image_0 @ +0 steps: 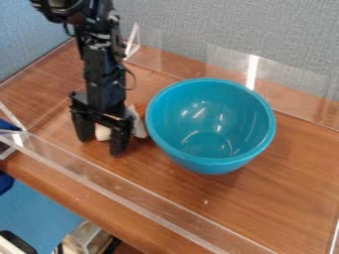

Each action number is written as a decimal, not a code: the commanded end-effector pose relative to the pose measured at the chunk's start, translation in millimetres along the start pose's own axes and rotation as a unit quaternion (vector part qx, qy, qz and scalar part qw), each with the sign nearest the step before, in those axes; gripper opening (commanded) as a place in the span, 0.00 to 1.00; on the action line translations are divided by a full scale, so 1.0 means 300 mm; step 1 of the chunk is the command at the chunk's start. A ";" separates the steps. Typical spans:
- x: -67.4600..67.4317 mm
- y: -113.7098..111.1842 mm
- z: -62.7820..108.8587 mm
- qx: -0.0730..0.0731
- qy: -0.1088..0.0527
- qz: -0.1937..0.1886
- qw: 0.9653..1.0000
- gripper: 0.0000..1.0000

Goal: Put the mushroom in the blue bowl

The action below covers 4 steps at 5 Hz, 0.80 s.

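Note:
My black gripper points straight down and stands open, its fingers reaching the wooden table on either side of the mushroom. Only slivers of the mushroom's cream stem show between and beside the fingers; its cap is partly hidden. Whether the fingers touch it I cannot tell. The blue bowl, glossy teal and deep, sits empty just to the right of the gripper, its rim a short gap from the nearer finger.
Clear acrylic walls fence the table at the front and along the back right. A grey-blue wall stands behind. A blue object pokes in at the left edge.

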<state>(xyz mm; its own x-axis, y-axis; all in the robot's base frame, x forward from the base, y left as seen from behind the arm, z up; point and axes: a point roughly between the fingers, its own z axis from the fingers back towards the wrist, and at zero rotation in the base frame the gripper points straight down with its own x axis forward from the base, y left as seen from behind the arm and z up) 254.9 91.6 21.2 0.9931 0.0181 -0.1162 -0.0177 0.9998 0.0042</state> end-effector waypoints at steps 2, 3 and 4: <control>0.043 -0.063 0.065 0.007 -0.028 0.000 1.000 1.00; 0.055 -0.083 0.070 0.006 -0.030 0.000 1.000 1.00; 0.062 -0.099 0.067 0.003 -0.030 0.021 0.999 1.00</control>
<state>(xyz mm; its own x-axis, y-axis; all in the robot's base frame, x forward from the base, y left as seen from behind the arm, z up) 264.2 62.6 24.0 0.9909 0.0612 -0.1198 -0.0611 0.9981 0.0041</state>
